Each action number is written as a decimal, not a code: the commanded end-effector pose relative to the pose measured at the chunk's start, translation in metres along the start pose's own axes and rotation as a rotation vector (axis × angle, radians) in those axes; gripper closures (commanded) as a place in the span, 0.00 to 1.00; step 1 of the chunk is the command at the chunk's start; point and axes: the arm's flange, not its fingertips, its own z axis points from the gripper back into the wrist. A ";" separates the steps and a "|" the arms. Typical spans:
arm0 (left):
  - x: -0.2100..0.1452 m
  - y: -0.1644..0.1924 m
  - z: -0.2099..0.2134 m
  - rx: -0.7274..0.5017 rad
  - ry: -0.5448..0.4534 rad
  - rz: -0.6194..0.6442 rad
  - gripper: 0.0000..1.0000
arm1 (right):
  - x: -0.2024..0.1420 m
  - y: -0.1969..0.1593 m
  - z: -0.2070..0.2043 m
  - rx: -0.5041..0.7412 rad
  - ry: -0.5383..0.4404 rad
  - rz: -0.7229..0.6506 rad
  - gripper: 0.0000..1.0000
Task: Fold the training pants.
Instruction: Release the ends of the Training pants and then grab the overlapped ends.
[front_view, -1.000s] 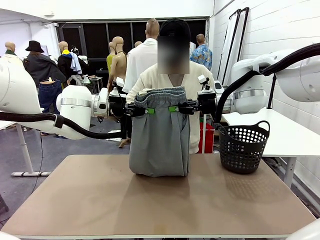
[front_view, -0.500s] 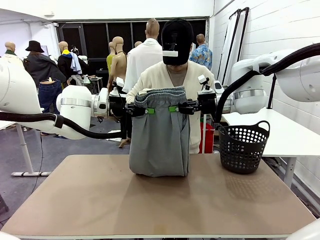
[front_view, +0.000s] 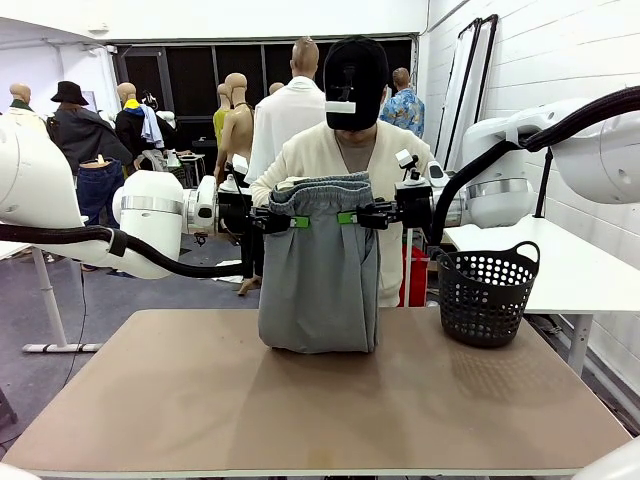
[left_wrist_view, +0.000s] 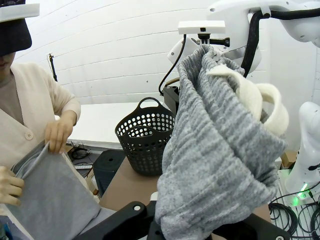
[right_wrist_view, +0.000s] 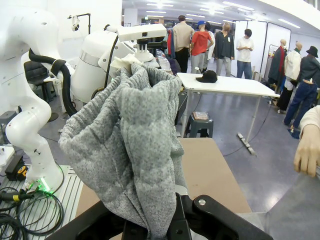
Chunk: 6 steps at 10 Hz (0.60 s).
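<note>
Both grippers are clamped shut on the pants (front_view: 320, 285): the left gripper (front_view: 297, 221) and the right gripper (front_view: 348, 217) each pinch the gathered waistband from either side. The pants hang upright between them above the far middle of the table (front_view: 300, 410), with the lower end resting on the tabletop. In the left wrist view, thick folds of grey cloth are bunched in the grip. In that view, the person's hands (left_wrist_view: 56, 136) hold an edge of grey cloth, apparently the pants' far side.

The likeliest trouble is slip. Each pinch holds a bunch of soft jersey rather than a flat layer, so a pull from the person or an uneven move by one arm could tug the waistband out of one grip and let that side drop. Because the lower end sits on the table, lowering straight down would probably crumple it rather than lay it flat. The person's hands are near the cloth, so any sudden motion risks catching them. The basket (front_view: 487, 293) stands just to the right and could be knocked by a swing of the right arm.

Compared with a second ago, nothing has visibly moved: arms, pants and basket sit as they did.
</note>
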 end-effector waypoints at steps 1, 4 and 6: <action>0.000 -0.005 0.000 0.016 -0.020 -0.015 1.00 | 0.001 0.002 0.000 0.008 -0.008 0.006 1.00; 0.000 -0.005 0.000 0.016 -0.020 -0.015 1.00 | 0.001 0.002 0.000 0.008 -0.008 0.006 1.00; 0.000 -0.005 0.000 0.016 -0.020 -0.015 1.00 | 0.001 0.002 0.000 0.008 -0.008 0.006 1.00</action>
